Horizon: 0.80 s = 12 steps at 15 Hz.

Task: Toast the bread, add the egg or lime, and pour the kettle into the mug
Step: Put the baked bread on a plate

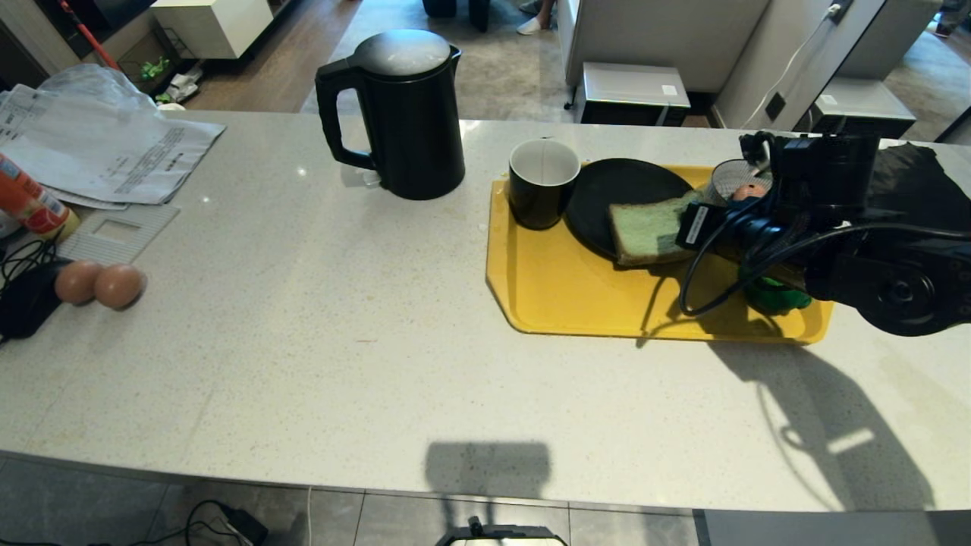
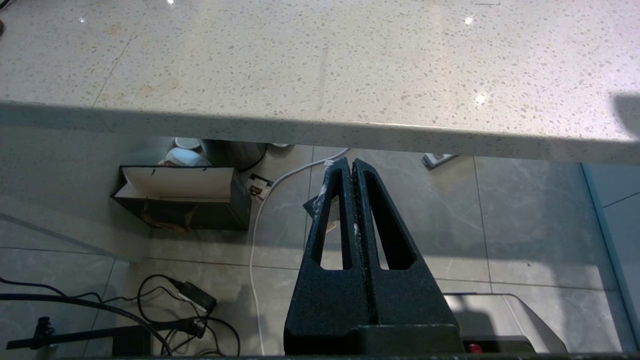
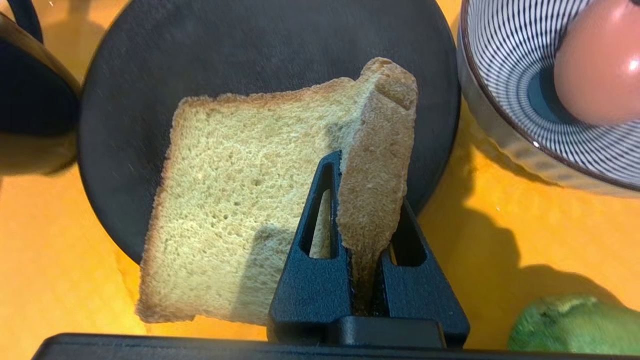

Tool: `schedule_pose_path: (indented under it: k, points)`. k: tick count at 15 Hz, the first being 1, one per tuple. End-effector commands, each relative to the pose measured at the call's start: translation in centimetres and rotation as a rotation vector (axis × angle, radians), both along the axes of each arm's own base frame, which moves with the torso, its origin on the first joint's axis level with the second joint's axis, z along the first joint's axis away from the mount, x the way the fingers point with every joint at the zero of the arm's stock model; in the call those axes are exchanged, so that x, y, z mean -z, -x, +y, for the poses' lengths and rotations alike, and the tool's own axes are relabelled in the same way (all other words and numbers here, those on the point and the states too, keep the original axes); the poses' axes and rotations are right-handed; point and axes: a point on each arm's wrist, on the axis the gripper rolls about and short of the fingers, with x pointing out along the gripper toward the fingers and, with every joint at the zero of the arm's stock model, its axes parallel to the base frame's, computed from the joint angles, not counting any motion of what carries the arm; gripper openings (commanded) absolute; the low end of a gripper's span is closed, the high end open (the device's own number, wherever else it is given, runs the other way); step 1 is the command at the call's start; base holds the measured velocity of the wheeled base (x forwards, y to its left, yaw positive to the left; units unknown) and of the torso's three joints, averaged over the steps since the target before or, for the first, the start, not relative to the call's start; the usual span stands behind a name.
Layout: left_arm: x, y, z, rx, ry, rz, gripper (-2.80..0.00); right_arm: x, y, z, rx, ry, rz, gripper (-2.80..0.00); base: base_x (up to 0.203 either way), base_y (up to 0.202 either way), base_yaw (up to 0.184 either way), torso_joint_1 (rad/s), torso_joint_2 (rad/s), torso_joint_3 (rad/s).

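The right gripper point(image 3: 367, 235) is being seen clamped on one edge of the single bread point(image 3: 235, 200) slice, crust pinched between both fingers point(image 3: 312, 240). The slice is being held tilted over one black plate point(image 3: 150, 60), its lower corner overhanging the yellow tray point(image 1: 576, 296). One mug point(image 1: 540, 193) is standing on the tray, touching the plate's left rim. One striped bowl point(image 3: 505, 100) with one egg point(image 3: 600, 70) inside is being seen just beside the plate. One lime point(image 3: 575, 325) is lying on the tray near the gripper. One kettle point(image 1: 406, 114) is standing on the counter point(image 1: 303, 341), left of the tray. Two more eggs point(image 1: 98, 284) are lying touching at the counter's far left. The left gripper point(image 2: 352, 170) is being kept beyond the counter edge, fingers pressed together, nothing held.
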Motion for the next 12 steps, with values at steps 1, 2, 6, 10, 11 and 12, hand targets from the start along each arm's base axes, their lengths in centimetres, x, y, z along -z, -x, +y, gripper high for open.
schedule_pose_path:
  k: [1, 2, 6, 10, 11, 12]
  points:
    - [0.5, -0.1, 0.0, 0.0, 0.0, 0.015, -2.8, -0.1, 0.3, 0.0, -0.004, 0.004, -0.003, -2.8, 0.0, 0.0, 0.0, 0.0, 0.0, 0.0]
    - [0.5, -0.1, 0.0, -0.002, 0.0, 0.015, -2.8, -0.2, 0.3, 0.0, -0.007, 0.008, -0.005, -2.8, 0.0, 0.0, 0.0, 0.0, 0.0, 0.0]
    - [0.5, -0.1, 0.0, -0.002, 0.0, 0.015, -2.8, -0.9, 0.7, 0.8, -0.053, -0.013, -0.053, 0.0, 0.0, 0.0, 0.0, 0.0, 0.0, 0.0]
    - [0.5, -0.1, 0.0, -0.002, 0.0, 0.015, -2.8, -1.3, 0.9, 1.3, -0.073, -0.009, -0.088, 0.0, 0.0, 0.0, 0.0, 0.0, 0.0, 0.0]
    - [0.5, -0.1, 0.0, -0.001, 0.0, 0.015, -2.8, -1.3, 0.9, 1.4, -0.075, -0.006, -0.091, 0.0, 0.0, 0.0, 0.0, 0.0, 0.0, 0.0]
    - [0.5, -0.1, 0.0, -0.002, 0.0, 0.015, -2.8, -1.4, 0.9, 1.3, -0.074, -0.005, -0.094, 0.0, 0.0, 0.0, 0.0, 0.0, 0.0, 0.0]
